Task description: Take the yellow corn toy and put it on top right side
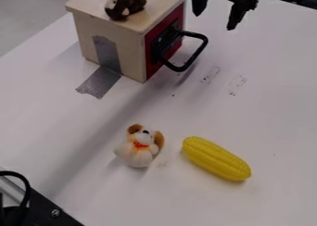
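Yellow ridged plastic corn (pixel 216 158) on table, black two-finger gripper (pixel 214 21) wide

Corn lies on white tabletop (pixel 278 104), lower right of wooden red-fronted box (pixel 133 49), well apart. Gripper at box's upper right, fingers spread. White-and-brown plush dog (pixel 139 151) below box.

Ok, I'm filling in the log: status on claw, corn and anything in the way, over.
Claw open, empty, near the wooden box. Corn lying on the table, ungripped. Toy dog beside it, not touching.
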{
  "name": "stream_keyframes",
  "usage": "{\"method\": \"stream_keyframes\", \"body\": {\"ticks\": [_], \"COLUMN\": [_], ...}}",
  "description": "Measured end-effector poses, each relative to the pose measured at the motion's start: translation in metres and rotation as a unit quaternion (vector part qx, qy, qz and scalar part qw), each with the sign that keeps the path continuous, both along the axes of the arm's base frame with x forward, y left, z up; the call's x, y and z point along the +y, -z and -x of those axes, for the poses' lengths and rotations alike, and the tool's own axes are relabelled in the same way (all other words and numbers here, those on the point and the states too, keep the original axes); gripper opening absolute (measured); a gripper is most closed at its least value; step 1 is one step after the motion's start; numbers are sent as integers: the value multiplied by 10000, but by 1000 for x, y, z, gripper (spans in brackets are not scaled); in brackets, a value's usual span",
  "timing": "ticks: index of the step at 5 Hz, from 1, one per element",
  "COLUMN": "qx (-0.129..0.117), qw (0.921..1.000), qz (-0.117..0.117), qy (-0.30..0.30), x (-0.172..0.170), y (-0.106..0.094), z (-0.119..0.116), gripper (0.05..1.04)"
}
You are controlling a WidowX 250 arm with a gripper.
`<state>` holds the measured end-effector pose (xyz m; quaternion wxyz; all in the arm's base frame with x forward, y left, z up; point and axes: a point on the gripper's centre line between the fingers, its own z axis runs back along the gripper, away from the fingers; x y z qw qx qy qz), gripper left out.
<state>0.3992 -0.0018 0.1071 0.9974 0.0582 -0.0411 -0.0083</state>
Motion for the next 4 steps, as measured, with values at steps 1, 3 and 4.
{"method": "stream_keyframes", "body": {"ticks": [1, 3, 4], "qx": [239, 422, 432], "qw": [9997, 9938, 9856], "qz": [10, 432, 438], "qy": [-6, 932, 1576], "x": [0, -29, -51], "y": [17, 36, 38], "z": [4, 40, 69], "gripper": [996, 996, 996]}}
